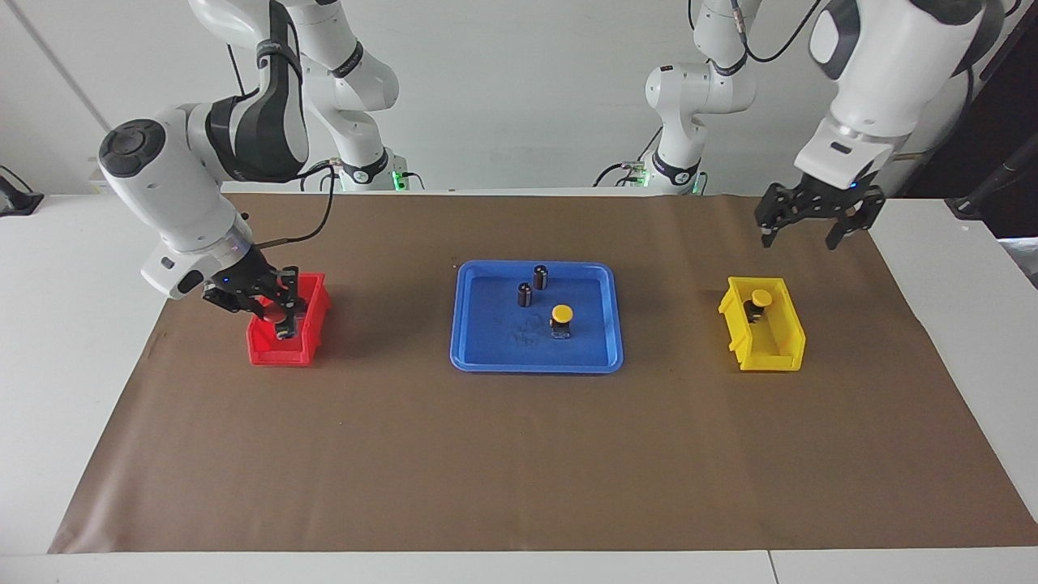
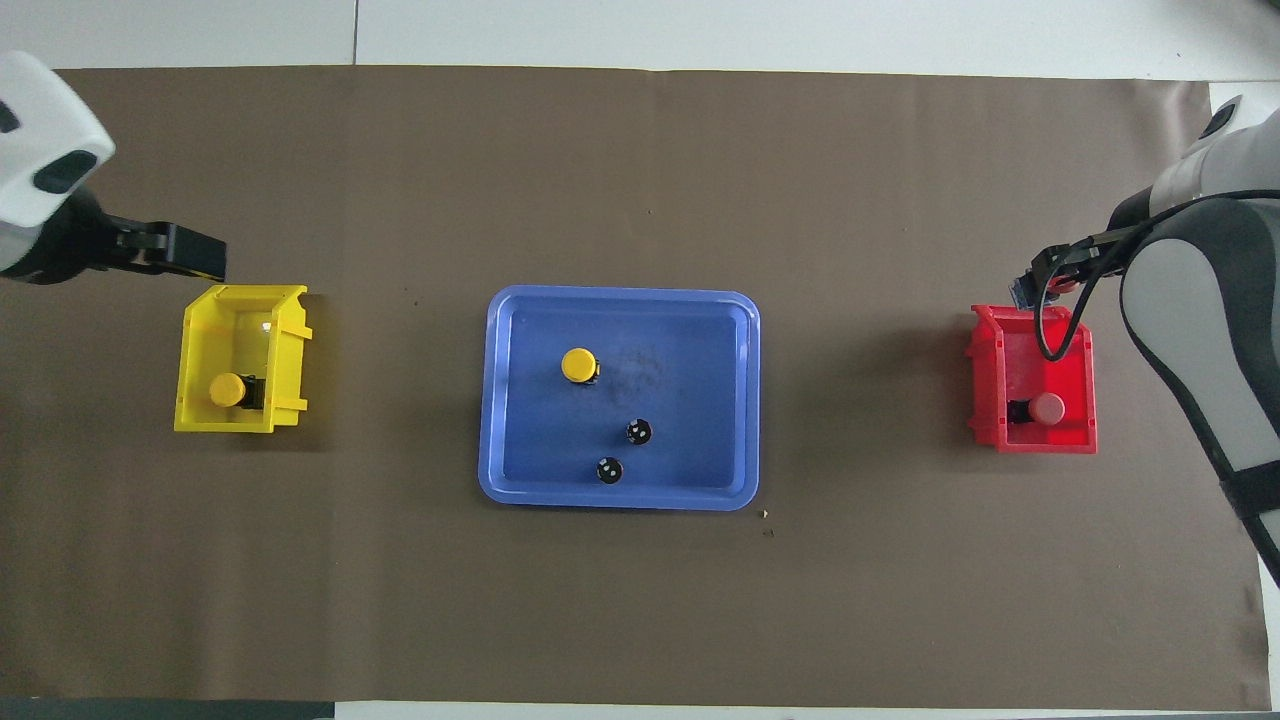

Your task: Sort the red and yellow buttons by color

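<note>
a white table point(image 1: 49, 341) carries a brown mat point(image 1: 519, 454) bearing a blue tray point(image 1: 466, 324) at centre, a red bin point(image 1: 312, 320) and a yellow bin point(image 1: 791, 332) toward opposite end edges.

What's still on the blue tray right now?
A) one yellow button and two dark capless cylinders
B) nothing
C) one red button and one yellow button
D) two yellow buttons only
A: the blue tray holds a single yellow button plus two dark capless cylinders, which lie nearer to the robots than the button; the other yellow button already sits in the yellow bin.
</note>
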